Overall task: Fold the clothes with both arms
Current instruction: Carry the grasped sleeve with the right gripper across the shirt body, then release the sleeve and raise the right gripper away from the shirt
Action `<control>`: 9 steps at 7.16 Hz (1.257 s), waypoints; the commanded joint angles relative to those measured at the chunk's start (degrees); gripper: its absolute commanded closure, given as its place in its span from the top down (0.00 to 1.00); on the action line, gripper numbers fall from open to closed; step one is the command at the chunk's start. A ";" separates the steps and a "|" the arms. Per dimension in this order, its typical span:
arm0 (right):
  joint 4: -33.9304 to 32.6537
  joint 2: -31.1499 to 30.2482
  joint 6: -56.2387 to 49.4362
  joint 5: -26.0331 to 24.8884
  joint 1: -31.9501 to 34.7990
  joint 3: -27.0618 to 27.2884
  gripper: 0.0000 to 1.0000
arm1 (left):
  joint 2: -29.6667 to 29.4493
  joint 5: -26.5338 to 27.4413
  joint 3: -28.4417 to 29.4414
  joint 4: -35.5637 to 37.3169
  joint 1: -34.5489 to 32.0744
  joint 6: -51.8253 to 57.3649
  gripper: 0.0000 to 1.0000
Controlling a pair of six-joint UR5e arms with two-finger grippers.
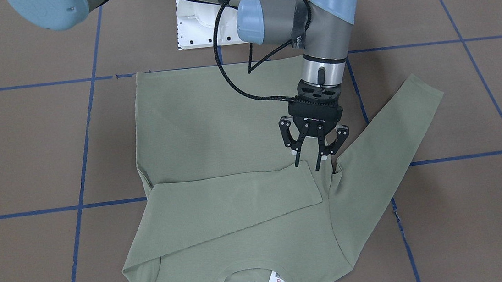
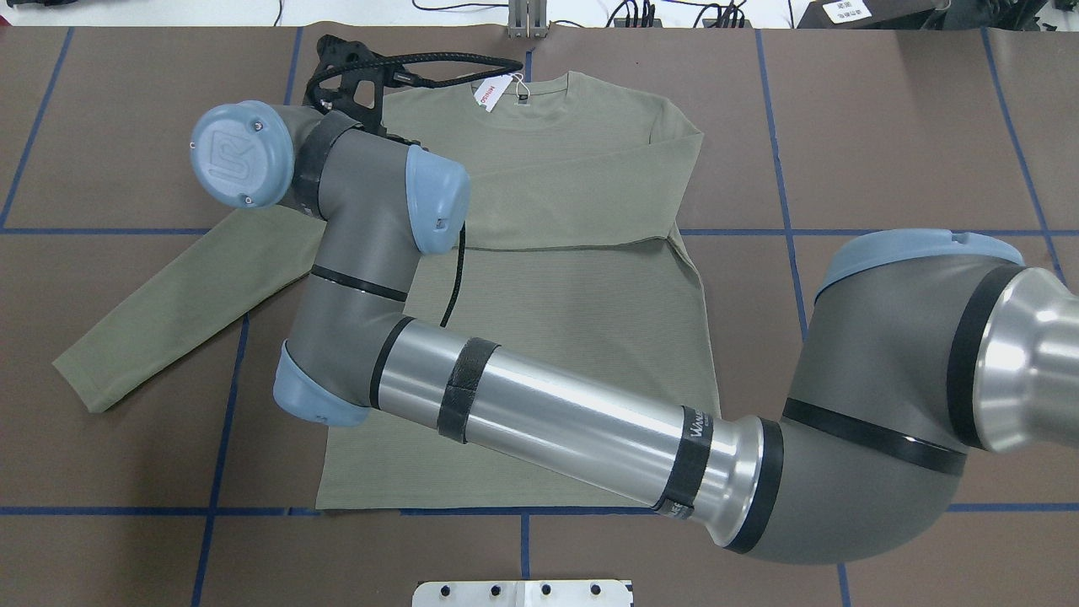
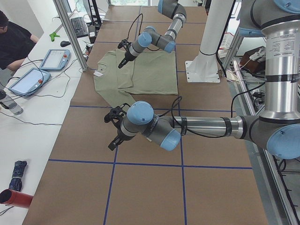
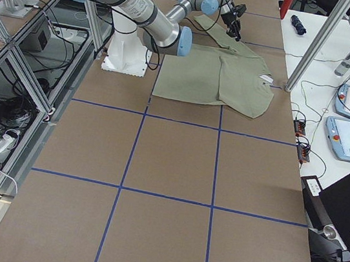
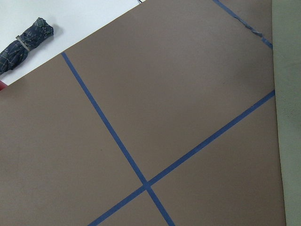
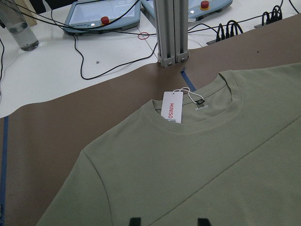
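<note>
while right pincer [image 1: 308, 167] hangs apart above shirt [image 1: 212, 126], left pincer's state unclear, umbrella [image 5: 28, 35] aside

Shirt [image 1: 213, 131] on brown table [image 1: 26, 149] (blue-taped)

brown table [image 1: 25, 144], blue tape grid [image 1: 20, 86] (large squares), white bench [image 6: 47, 89], aluminium post [image 6: 171, 28]

Silver-and-grey jointed right arm [image 2: 556, 413], polished metal tube joined to matte grey housings, joints closed by rounded light-blue caps [image 2: 242, 154] stamped with a logo and dotted with small screws, tube ringed by black straps [image 2: 462, 389], thin black braided cable [image 1: 258, 97], black skeletal two-finger right gripper [image 1: 307, 167]
</note>
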 commanded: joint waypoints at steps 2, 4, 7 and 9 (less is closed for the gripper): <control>-0.57 0.11 -3.94 16.62 6.57 0.83 1.00 | -4.82 0.68 0.28 -2.11 0.35 -8.61 1.00; -1.45 -7.83 -16.39 27.73 13.95 9.13 1.00 | -1.69 0.16 3.71 -18.31 3.40 -10.11 1.00; -9.18 -26.88 -40.26 41.80 25.38 32.49 1.00 | 2.17 4.95 1.70 -25.03 18.33 -20.39 1.00; -9.37 -42.45 -54.01 49.80 34.07 44.82 1.00 | 9.55 14.79 -4.51 -26.65 28.17 -23.22 1.00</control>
